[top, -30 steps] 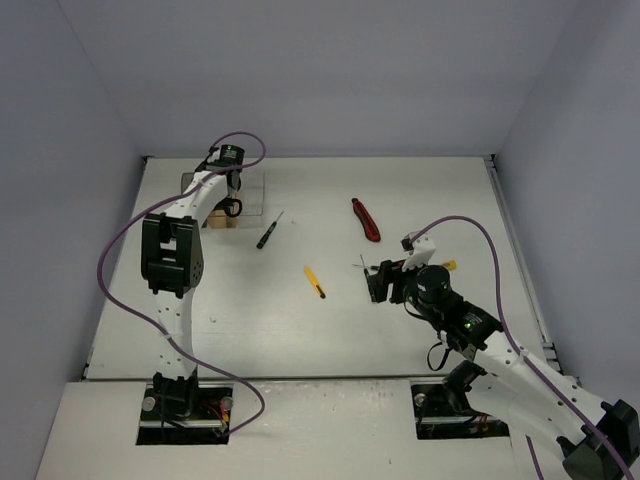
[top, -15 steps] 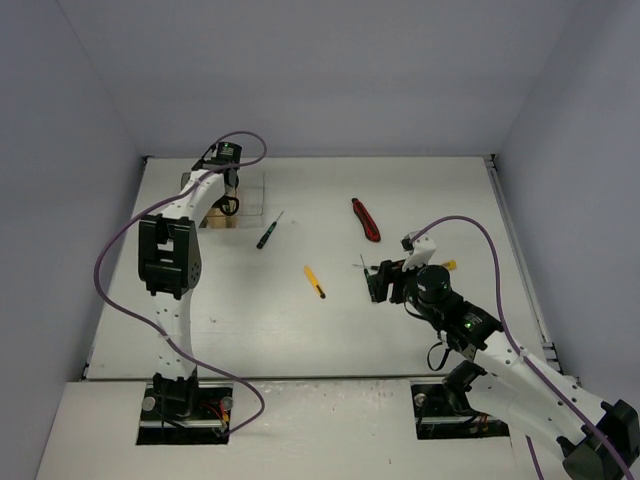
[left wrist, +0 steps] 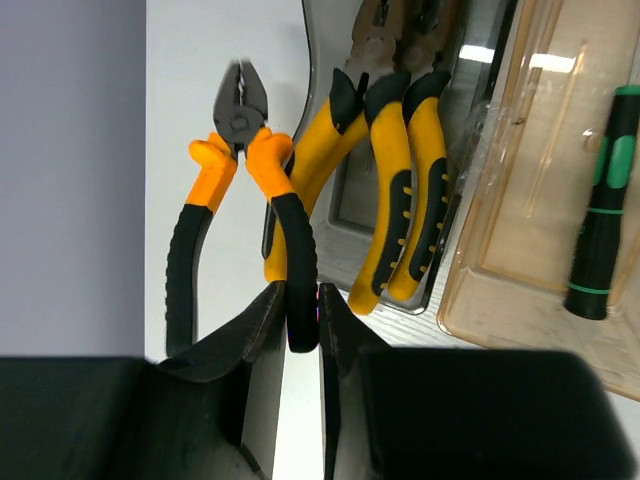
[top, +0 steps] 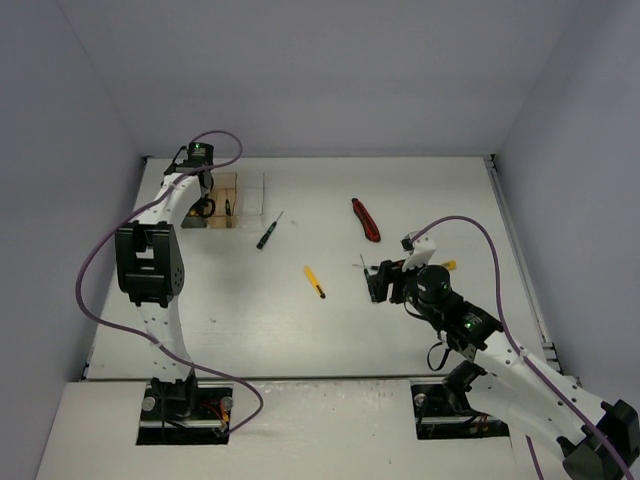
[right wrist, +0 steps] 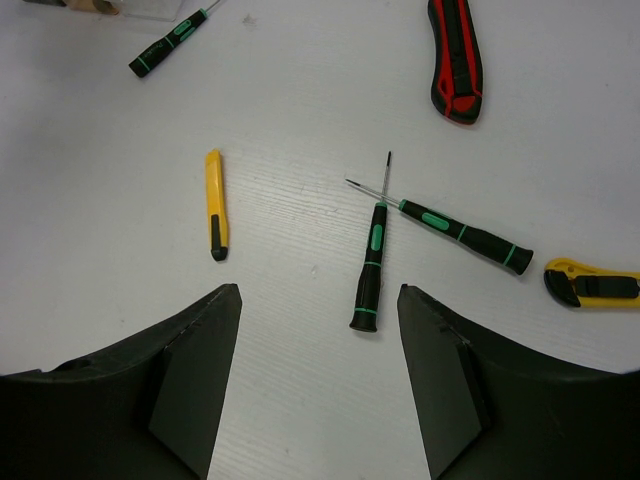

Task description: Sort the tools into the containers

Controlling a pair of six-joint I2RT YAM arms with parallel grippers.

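My left gripper [left wrist: 300, 300] is shut on one black handle of orange-and-black pliers [left wrist: 240, 150]. They hang just left of the smoky grey bin [left wrist: 345, 215], which holds yellow-handled pliers [left wrist: 400, 200]. The amber bin [left wrist: 520, 250] beside it holds a black-and-green screwdriver [left wrist: 600, 220]. In the top view this gripper [top: 205, 203] is at the far left by the amber bin [top: 228, 187]. My right gripper [right wrist: 318, 300] is open and empty above two crossed screwdrivers [right wrist: 368, 265]. A yellow utility knife [right wrist: 215, 205] and a red-handled tool [right wrist: 455, 55] lie on the table.
Another screwdriver [top: 267, 233] lies near the clear bin [top: 252, 195]. A second yellow knife [right wrist: 592, 283] lies at the right, by the right arm. Walls enclose the white table on the left, back and right.
My left arm has swung left, from over the amber and clear bins to the left end of the row, with the pliers. The right arm has not moved.
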